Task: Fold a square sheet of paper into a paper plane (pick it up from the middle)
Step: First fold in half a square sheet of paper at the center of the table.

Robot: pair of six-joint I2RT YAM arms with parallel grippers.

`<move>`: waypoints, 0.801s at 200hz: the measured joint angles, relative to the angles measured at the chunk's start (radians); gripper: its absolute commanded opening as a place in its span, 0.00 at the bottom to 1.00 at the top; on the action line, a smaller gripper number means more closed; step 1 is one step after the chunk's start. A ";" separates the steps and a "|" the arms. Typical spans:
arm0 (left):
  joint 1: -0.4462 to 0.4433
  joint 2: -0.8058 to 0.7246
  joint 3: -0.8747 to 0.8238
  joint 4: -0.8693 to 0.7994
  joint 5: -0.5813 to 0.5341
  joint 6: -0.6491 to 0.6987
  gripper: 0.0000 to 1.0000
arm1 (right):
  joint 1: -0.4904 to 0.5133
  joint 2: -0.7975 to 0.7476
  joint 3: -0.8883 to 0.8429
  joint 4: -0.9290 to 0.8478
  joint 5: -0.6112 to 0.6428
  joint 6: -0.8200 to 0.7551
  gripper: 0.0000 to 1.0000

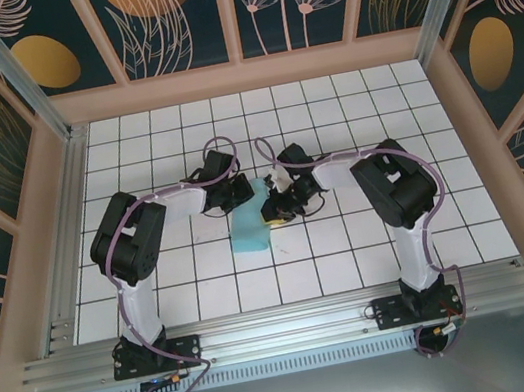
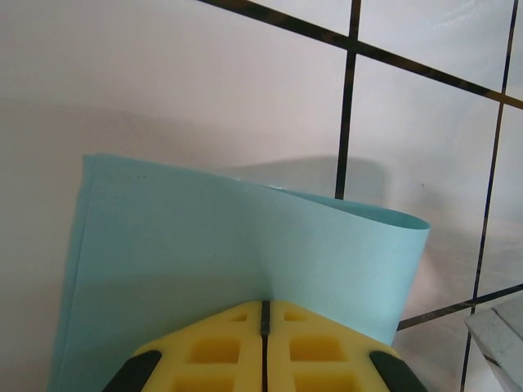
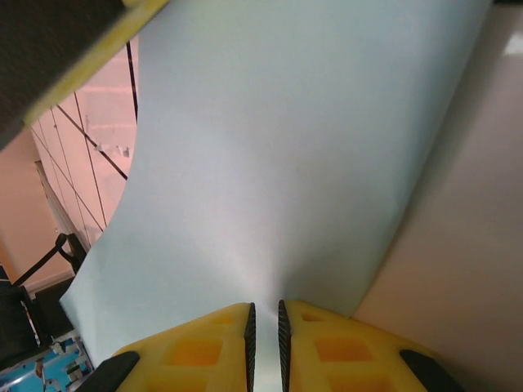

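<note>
Left gripper is clamped on the square sheet of paper, my right gripper sits slightly apart around it. Sheet could slip out there and crease crooked, imo.

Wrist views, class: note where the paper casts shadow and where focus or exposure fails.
Left wrist: the square sheet of paper is sharp, casting a soft grey shadow on the tiled table behind. Right wrist: the sheet looks washed out, almost white, and soft.
</note>
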 measured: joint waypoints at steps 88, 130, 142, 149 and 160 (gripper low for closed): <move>0.000 -0.004 -0.016 0.029 -0.004 -0.030 0.08 | 0.055 -0.087 -0.077 -0.060 0.077 -0.044 0.21; 0.000 -0.007 -0.029 0.056 -0.008 -0.042 0.08 | 0.065 -0.243 -0.117 -0.005 0.156 0.054 0.19; 0.000 -0.008 -0.034 0.064 -0.009 -0.050 0.08 | 0.072 -0.276 -0.108 0.034 0.182 0.100 0.16; 0.000 -0.009 -0.037 0.071 -0.009 -0.054 0.08 | 0.079 -0.277 -0.096 0.050 0.196 0.123 0.15; 0.000 -0.010 -0.044 0.082 -0.010 -0.063 0.08 | 0.092 -0.260 -0.080 0.072 0.215 0.154 0.14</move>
